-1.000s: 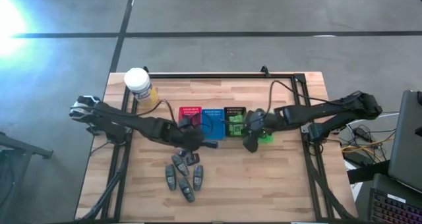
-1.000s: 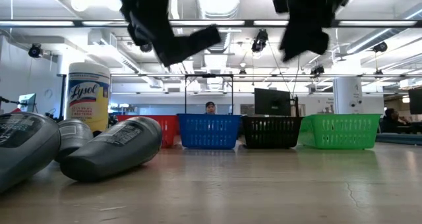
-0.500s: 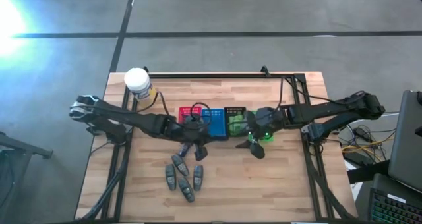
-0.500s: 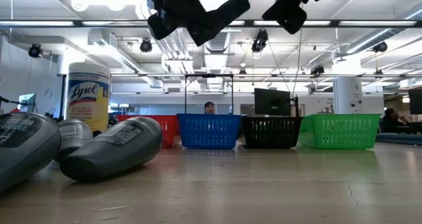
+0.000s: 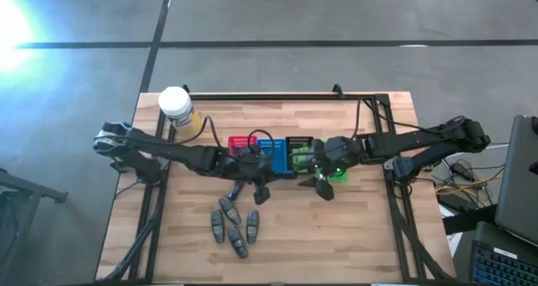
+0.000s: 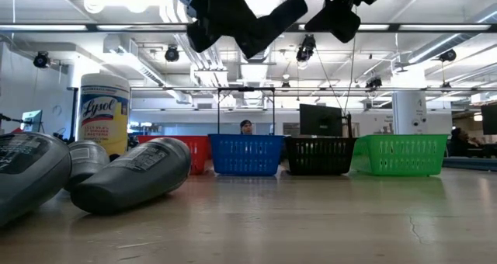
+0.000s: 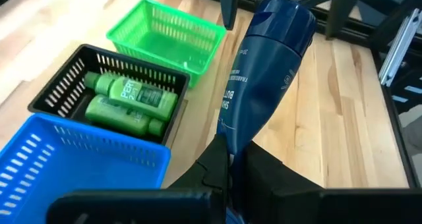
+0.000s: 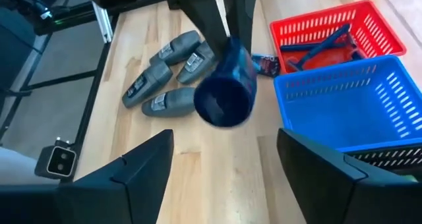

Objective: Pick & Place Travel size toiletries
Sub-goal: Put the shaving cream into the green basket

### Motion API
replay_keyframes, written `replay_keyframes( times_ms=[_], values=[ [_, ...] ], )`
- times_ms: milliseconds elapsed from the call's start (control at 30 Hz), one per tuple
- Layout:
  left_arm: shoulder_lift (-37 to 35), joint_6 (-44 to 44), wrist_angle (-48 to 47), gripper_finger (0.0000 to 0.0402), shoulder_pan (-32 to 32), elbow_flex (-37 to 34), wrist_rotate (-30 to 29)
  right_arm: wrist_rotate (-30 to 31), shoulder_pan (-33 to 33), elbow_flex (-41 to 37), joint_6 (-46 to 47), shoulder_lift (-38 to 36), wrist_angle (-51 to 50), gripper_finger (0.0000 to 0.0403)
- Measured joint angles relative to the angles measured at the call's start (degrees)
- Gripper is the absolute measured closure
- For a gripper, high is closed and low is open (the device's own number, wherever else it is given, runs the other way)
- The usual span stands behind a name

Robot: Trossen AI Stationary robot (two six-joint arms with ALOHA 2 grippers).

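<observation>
The left gripper [image 7: 227,168] is clamped on a dark blue bottle [image 7: 264,72], holding it in the air near the blue basket [image 5: 271,156]. The right gripper [image 8: 224,155], fingers spread and empty, hangs by the black basket [image 7: 72,85], which holds two green bottles [image 7: 128,102]. Grey bottles [image 5: 234,225] lie on the table's near side.

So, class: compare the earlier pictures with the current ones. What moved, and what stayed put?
The left gripper, shut on the navy tube, carried it from near the grey tubes toward the blue basket. The right gripper rose a little near the green basket, its fingers spreading. Baskets, grey tubes and yellow jar stayed.
</observation>
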Motion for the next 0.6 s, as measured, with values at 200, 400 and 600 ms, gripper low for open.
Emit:
replay_keyframes(
  times_ms=[200, 400, 600],
  values=[
    [1.7, 1.3, 3.0, 0.0376, 0.8, 0.0, 1.6, 1.5, -0.1, 0.0, -0.9, 0.0, 0.5, 0.0125],
    [2.8, 2.3, 8.1, 0.0376, 2.2, 0.0, 3.5, 3.2, 0.0, 0.0, -3.5, 0.0, 0.7, 0.0116],
    [2.8, 3.0, 8.8, 0.0376, 2.5, 0.0, 3.8, 4.5, -0.1, 0.0, -3.6, 0.3, 0.8, 0.0110]
  ],
)
